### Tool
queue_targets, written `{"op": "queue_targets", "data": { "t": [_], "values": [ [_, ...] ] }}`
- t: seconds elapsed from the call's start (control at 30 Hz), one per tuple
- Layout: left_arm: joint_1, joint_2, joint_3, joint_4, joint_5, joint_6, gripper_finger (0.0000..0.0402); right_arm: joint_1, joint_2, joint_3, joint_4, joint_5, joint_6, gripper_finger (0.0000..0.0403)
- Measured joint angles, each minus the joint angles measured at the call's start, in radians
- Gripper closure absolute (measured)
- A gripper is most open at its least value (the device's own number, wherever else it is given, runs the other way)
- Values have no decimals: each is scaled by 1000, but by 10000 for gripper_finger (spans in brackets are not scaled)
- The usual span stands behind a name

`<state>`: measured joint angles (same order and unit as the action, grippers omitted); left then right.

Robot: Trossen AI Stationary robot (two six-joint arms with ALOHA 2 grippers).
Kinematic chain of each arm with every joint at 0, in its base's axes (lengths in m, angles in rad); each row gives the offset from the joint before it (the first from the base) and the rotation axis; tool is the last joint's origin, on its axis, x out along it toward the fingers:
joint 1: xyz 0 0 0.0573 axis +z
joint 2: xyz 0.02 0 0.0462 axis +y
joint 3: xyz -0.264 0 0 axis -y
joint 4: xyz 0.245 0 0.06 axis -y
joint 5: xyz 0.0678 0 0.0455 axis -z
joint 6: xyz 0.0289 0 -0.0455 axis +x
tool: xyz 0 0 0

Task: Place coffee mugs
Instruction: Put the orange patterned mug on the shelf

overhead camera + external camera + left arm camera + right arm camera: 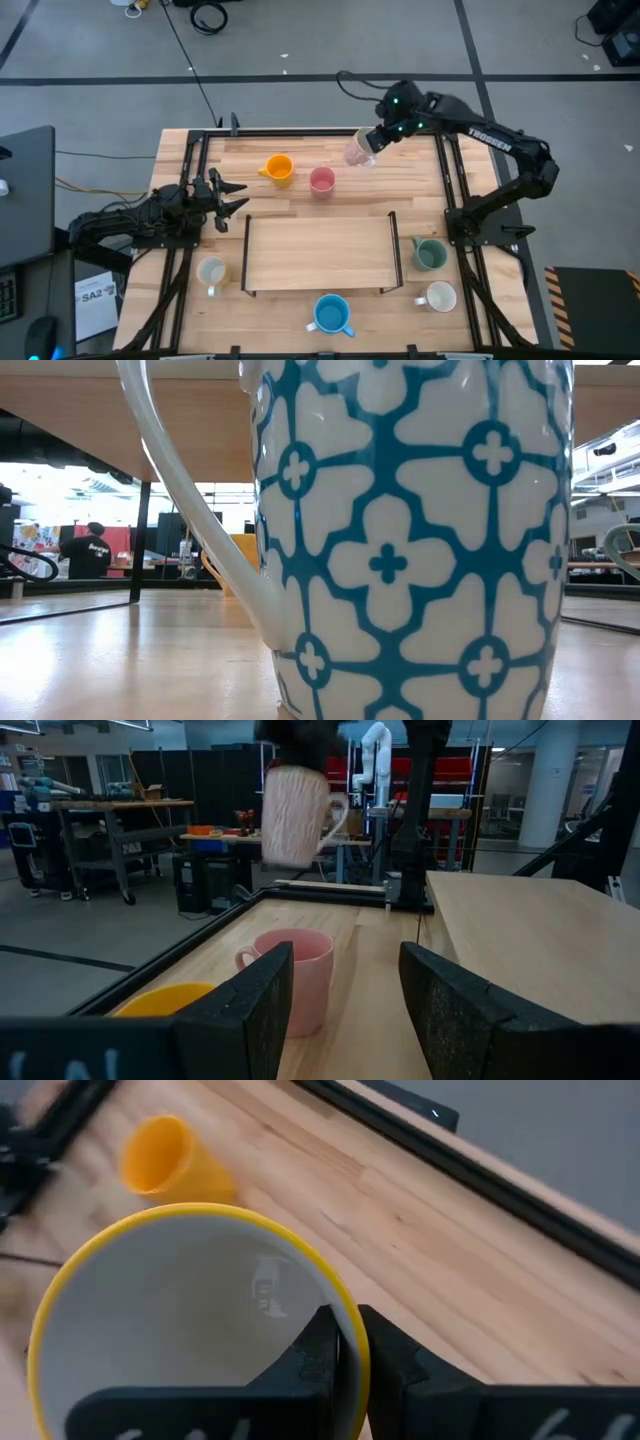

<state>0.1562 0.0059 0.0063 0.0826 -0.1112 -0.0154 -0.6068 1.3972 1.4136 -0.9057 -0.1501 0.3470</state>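
Observation:
My right gripper (pixel 368 148) hangs over the table's far side, shut on a cream ribbed mug (pixel 295 815) with a yellow rim and a white inside (pixel 180 1320). An orange mug (pixel 278 168) and a pink mug (pixel 322 181) stand on the table to its left. My left gripper (pixel 240 197) waits open near the left edge, level, pointing toward the pink mug (pixel 295 975). A white mug (pixel 210 270), a blue patterned mug (pixel 332 313), a green mug (pixel 430 255) and another white mug (pixel 438 296) stand around the raised board. My right gripper pinches the cream mug's wall at the yellow rim (pixel 345 1312), one finger (pixel 312 1355) inside the mug and one outside. The fingers slant down from above. The mug hangs below them, lifted clear of the table and close to upright, its handle (pixel 335 820) to one side.
A raised wooden board on a black frame (pixel 320 252) fills the middle of the table. Black rails (pixel 195 160) run along the left and right sides. The blue patterned mug (pixel 400 540) fills the low view. A person (pixel 88 550) is in the room behind.

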Motion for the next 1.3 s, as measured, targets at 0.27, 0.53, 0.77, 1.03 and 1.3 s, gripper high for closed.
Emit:
{"op": "queue_targets", "data": {
  "t": [0.27, 0.53, 0.77, 1.03, 1.3],
  "values": [
    [0, 0, 0, 0, 0, 0, 212, 140, 0, 217, -246, 2, -6, 371],
    [0, 0, 0, 0, 0, 0, 212, 349, 0, 251, -352, 60, 71, 371],
    [0, 0, 0, 0, 0, 0, 212, 524, 0, 251, -379, 126, 143, 370],
    [0, 0, 0, -1, 0, 0, 212, 670, 24, 250, -394, 197, 151, 369],
    [0, 0, 0, -5, 0, 0, 212, 716, 82, 249, -444, 254, 149, 369]
  ]
}}
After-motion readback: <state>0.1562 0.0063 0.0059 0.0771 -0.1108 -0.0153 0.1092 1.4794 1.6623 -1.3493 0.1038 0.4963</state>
